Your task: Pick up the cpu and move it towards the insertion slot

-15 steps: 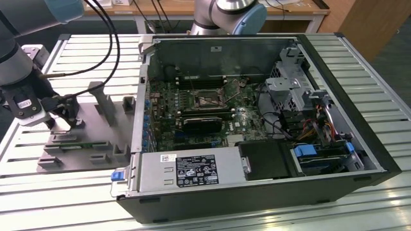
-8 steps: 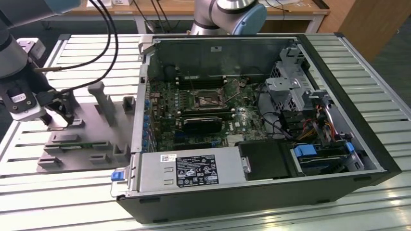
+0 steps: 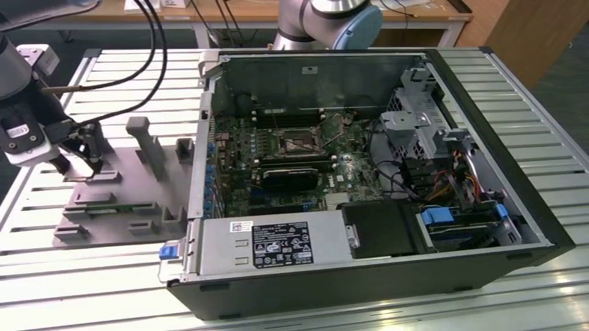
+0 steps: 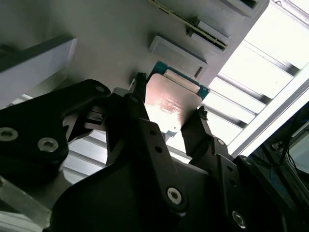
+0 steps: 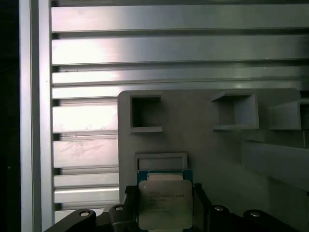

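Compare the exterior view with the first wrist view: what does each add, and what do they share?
Exterior view: the open black computer case with its green motherboard. First wrist view: the silvery square cpu, clamped between dark fingers. Both: the grey plastic fixture plate on the slatted aluminium table.

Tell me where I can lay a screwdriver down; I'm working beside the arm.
Free: bare table slats on the camera's side of the grey fixture plate, and the strip along the exterior view's right of the computer case. Crowded: the plate, where the gripper sits at the cpu, and the case's inside.
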`<move>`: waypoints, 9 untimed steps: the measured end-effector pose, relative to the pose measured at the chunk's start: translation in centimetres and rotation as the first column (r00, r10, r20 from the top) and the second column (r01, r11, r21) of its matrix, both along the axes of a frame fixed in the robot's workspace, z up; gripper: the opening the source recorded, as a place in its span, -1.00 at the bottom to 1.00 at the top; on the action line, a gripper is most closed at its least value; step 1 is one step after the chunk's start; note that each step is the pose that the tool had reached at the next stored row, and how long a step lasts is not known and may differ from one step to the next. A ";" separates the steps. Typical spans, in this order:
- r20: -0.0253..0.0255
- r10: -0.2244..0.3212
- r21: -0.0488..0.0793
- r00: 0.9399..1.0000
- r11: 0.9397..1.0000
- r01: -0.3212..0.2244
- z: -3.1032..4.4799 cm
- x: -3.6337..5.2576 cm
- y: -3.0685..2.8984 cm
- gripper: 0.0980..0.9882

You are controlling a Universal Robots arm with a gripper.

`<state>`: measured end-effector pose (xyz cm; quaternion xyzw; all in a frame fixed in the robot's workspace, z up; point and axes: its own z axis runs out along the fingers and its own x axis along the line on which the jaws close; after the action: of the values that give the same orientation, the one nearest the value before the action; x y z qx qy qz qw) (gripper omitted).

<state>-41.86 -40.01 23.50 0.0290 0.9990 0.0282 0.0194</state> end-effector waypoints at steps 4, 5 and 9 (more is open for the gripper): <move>0.003 0.000 0.000 1.000 1.000 0.000 1.10 0.00 0.00 0.00; 0.004 0.000 0.000 1.000 1.000 0.000 1.41 0.00 0.00 0.00; 0.008 0.000 0.000 1.000 1.000 0.000 2.73 0.00 0.00 0.00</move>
<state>-41.86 -40.01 26.23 0.0289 0.9989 0.0283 0.0234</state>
